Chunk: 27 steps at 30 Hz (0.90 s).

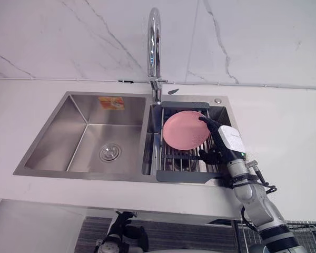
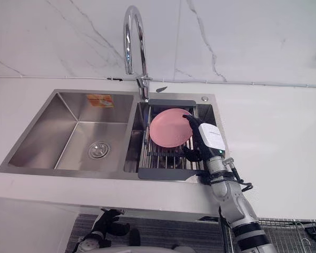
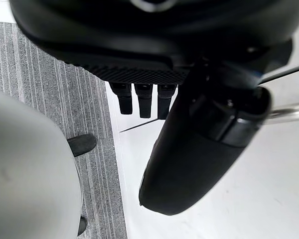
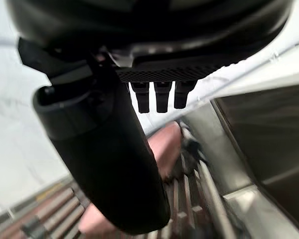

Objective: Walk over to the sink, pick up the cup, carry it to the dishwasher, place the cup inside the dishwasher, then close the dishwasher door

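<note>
A pink round dish (image 1: 184, 129) stands tilted on the wire rack (image 1: 181, 161) in the sink's right basin. My right hand (image 1: 226, 139) reaches over the rack from the front right. It is open, with its fingertips (image 1: 204, 120) at the dish's right edge and its thumb lower down over the rack bars. In the right wrist view the pink dish (image 4: 164, 142) lies just past the straight fingers (image 4: 161, 97). My left hand (image 1: 122, 232) hangs low in front of the counter edge, open and holding nothing.
The left basin (image 1: 58, 137) is bare steel with a round drain (image 1: 110, 152) and a sticker on its back wall. A tall curved faucet (image 1: 154, 47) rises behind the divider. White counter (image 1: 284, 126) surrounds the sink. A wire basket (image 1: 305, 232) shows low at the right.
</note>
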Motion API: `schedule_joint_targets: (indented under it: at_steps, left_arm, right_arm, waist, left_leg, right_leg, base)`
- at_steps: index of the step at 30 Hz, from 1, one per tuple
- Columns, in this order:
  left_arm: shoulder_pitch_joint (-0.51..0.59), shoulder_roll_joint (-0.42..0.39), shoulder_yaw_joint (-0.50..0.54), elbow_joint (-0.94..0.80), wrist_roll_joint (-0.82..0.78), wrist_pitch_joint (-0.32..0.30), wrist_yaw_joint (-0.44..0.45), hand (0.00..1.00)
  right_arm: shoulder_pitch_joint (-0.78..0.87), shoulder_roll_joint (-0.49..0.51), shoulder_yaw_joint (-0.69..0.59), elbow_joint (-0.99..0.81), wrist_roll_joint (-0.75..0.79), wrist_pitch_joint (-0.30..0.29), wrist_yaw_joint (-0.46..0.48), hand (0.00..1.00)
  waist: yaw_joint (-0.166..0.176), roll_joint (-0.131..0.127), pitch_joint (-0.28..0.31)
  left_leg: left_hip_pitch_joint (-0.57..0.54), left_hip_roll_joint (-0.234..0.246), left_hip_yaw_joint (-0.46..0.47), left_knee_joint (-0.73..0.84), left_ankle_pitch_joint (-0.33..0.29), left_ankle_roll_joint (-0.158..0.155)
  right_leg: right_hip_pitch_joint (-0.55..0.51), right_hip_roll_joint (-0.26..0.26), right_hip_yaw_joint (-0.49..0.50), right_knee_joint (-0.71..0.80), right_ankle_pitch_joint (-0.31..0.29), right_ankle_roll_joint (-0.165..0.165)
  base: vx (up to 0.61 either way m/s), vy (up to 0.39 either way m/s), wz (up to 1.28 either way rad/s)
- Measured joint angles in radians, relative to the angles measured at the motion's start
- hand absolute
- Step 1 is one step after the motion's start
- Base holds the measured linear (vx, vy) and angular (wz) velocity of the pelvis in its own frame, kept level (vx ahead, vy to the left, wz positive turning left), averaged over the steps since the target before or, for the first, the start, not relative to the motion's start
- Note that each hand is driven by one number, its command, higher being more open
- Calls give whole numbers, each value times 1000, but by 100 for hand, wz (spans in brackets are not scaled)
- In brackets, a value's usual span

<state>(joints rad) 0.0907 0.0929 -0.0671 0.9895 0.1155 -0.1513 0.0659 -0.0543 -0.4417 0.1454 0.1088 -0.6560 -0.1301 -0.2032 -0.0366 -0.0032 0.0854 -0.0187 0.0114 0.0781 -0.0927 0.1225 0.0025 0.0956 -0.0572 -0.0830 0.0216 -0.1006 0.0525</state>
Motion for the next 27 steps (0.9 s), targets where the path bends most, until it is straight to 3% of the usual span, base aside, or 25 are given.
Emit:
schedule_joint_targets:
  at_steps: [19,27]
  left_arm:
    - [-1,7,-26,-23,1,-12,0,90]
    - [-7,12,-44,-46,1,-26,0,90]
  right_arm:
    - [-160,-12,14,127,-83,40,-25,90]
    - [-232,-11,39,189,-81,53,-58,90]
  waist:
    - [-1,0,40]
    - [17,0,67]
  left_leg:
    - [-7,-12,-21,-1,5,4]
    - [-26,-13,-28,-1,7,5]
  right_leg:
    - [5,-10,-26,-5,-2,3]
    - [-9,-10,-32,-4,-2,2]
  base:
    - [-8,-6,3]
    - [-2,-5,1]
